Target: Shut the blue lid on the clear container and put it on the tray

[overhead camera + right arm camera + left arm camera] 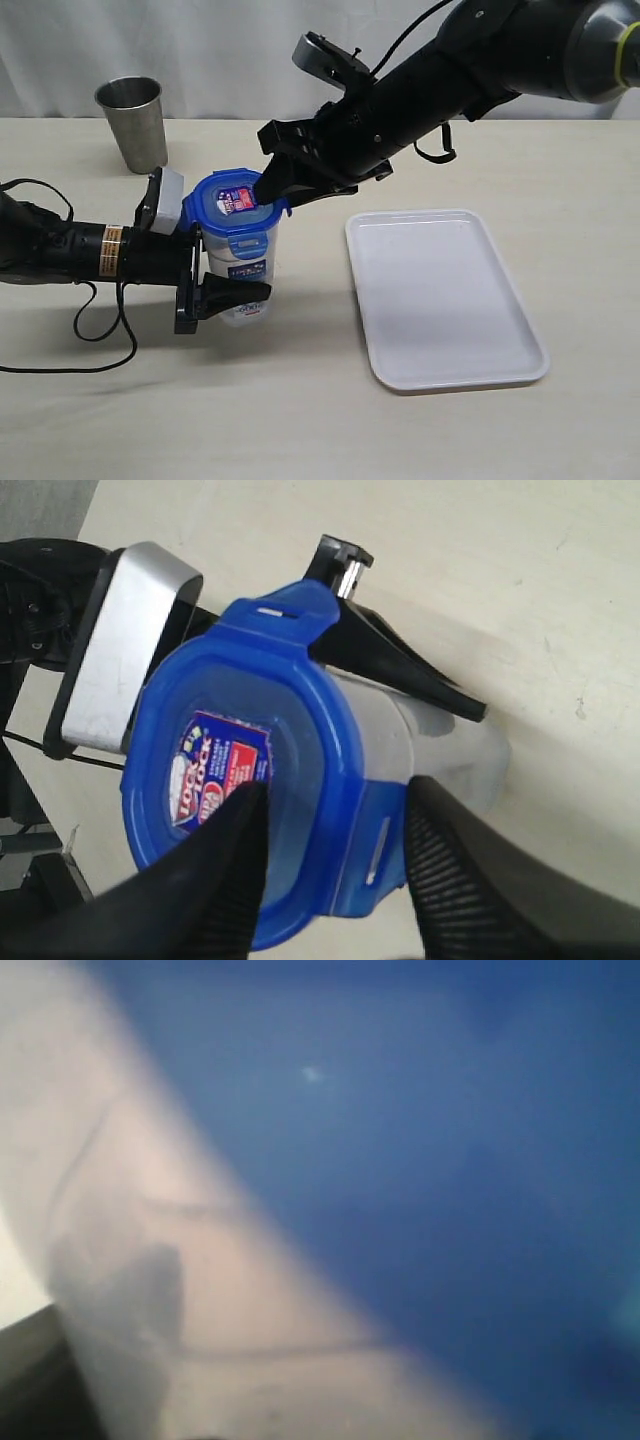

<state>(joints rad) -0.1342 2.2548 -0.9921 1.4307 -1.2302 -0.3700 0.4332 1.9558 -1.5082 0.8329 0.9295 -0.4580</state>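
Exterior: the clear container point(246, 252), translucent with a blue-and-white label, stands upright mid-desk point(300, 420), near the tray's point(450, 300) long rim. The left gripper point(245, 287) clamps it, and the blue lid point(225, 216) caps it.

Left wrist: a blur of blue beside the pale container wall.

Right wrist: the right gripper point(335, 800) pinches the lid's side flap beside its red-and-white sticker.

Black arms point(450, 70), looped black cables point(100, 340), ribbed fingers point(470, 880).
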